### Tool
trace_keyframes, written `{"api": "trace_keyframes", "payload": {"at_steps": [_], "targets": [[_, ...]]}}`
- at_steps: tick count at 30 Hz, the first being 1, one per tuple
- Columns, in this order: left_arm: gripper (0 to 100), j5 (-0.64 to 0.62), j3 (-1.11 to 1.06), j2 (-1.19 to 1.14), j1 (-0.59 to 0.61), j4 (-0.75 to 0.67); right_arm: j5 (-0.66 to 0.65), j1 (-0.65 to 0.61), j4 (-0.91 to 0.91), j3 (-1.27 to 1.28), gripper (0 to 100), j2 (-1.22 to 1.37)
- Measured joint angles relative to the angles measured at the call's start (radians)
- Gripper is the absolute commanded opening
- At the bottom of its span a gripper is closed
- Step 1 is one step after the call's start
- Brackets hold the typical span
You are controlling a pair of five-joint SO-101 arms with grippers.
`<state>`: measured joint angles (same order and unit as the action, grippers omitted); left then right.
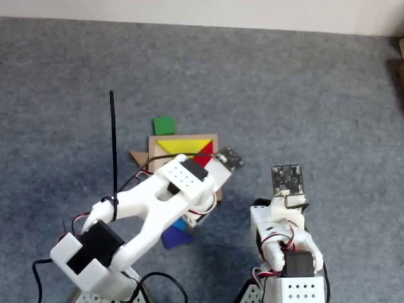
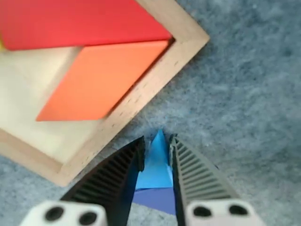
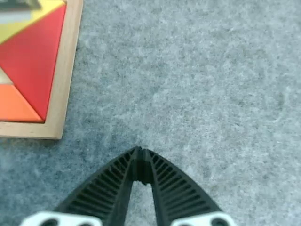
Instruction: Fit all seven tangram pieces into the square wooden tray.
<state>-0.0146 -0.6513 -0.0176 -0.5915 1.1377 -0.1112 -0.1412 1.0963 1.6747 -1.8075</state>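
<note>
One square wooden tray (image 1: 183,137) and seven coloured pieces are counted. Three flat pieces are laid inside the tray: a yellow triangle (image 1: 178,147), a red triangle (image 2: 80,21) and an orange parallelogram (image 2: 103,80). A green square (image 1: 164,125) is placed just beyond the tray's far edge. The left hand (image 2: 156,140) is partly open around a light blue triangle (image 2: 157,165) just outside a tray corner, with a dark blue piece (image 2: 157,198) lying against it. The right hand (image 3: 140,151) is held pressed together over the bare surface (image 3: 211,70), which is covered in grey, felt-like carpet. A pale wall (image 1: 189,9) is seen behind.
</note>
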Motion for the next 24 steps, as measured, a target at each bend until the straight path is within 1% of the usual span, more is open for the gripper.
{"api": "trace_keyframes", "payload": {"at_steps": [3, 8, 11, 15, 17, 21, 24], "targets": [[9, 0.0, 0.021, 0.0, 0.0, 0.025, 0.0, 0.0, 0.0, 0.0, 0.5, 0.0], [3, 0.0, 0.063, 0.005, -0.008, 0.084, 0.0, 0.0, 0.0, 0.0, 0.5, 0.0], [3, 0.0, 0.064, 0.066, -0.037, 0.103, 0.0, 0.0, 0.0, 0.0, 0.5, 0.0], [3, 0.0, 0.064, 0.173, -0.034, 0.135, 0.0, 0.0, 0.0, 0.0, 0.5, 0.0], [3, 0.021, 0.064, 0.221, -0.032, 0.14, 0.0, 0.0, 0.0, 0.0, 0.5, 0.0], [4, 0.057, 0.064, 0.285, -0.014, 0.15, 0.0, 0.0, 0.0, 0.0, 0.5, 0.0], [12, 0.06, 0.048, 0.301, 0.0, 0.15, 0.0, 0.0, 0.0, 0.0, 0.5, 0.0]]}}
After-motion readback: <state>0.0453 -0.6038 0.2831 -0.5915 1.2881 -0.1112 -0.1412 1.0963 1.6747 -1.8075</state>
